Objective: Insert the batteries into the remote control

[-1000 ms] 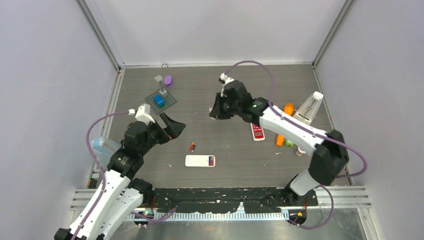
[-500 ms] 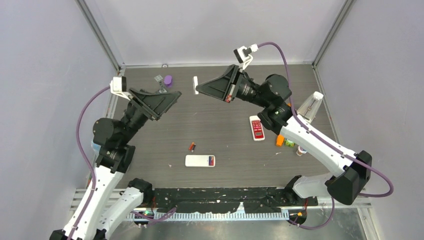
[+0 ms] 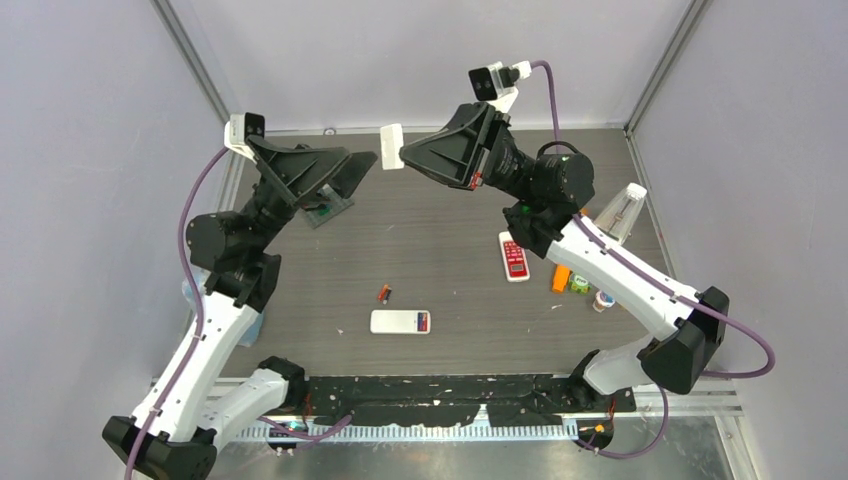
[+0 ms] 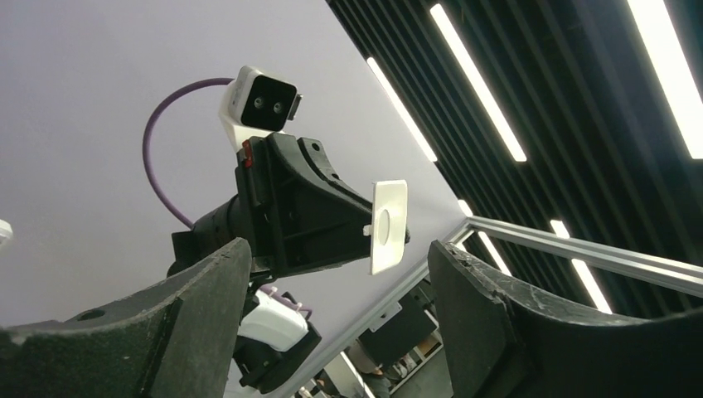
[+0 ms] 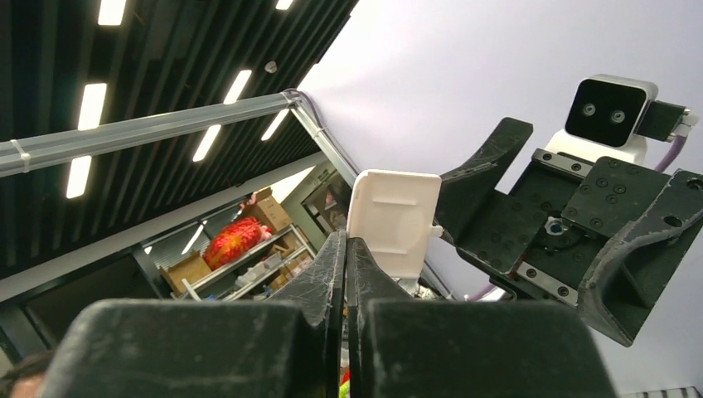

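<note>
Batteries (image 3: 384, 293) too small to count — grey plate (image 3: 330, 213) mostly under left tool (image 3: 358, 172) — white cover (image 5: 394, 215) partly behind right tool (image 5: 346, 245).

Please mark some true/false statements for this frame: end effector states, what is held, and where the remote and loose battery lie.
1. The right end effector grips a white cover. True.
2. The left end effector is shut on a battery. False: it is open and empty.
3. The remote lies on the table. True.
4. The loose battery touches the remote. False: it lies apart from it.
</note>
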Controlling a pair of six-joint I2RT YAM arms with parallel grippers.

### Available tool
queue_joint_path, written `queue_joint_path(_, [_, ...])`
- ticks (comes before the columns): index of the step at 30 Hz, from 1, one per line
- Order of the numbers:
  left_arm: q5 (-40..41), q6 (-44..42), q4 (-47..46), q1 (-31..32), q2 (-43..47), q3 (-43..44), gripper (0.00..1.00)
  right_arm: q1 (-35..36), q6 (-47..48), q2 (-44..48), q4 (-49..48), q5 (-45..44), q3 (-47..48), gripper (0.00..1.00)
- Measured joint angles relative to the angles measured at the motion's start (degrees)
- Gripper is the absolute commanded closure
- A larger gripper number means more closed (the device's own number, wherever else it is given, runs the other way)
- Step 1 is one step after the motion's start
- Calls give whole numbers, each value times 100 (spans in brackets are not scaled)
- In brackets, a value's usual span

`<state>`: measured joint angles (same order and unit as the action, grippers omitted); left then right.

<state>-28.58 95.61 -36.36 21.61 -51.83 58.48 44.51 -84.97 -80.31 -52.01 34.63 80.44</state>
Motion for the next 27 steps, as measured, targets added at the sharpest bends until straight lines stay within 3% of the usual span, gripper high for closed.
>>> queue_joint_path(9, [-22,249,-186,9,-31,59,31,157,-90,-243,35,0,79,95])
queue_joint_path(13, [-70,354,-291,9,-85,63,41,179,-125,-330,74,0,79,95])
queue_joint_path(18, [-68,487,-374,13,-105,66,45,195,-267,-457,61,0,79,95])
queue_joint_path(22, [-68,544,-396,13,-105,66,57,195,-439,-590,48,2,120,95])
queue_joint_path(27, [-85,623,-398,13,-144,63,85,201,-752,-695,-201,-26,138,95])
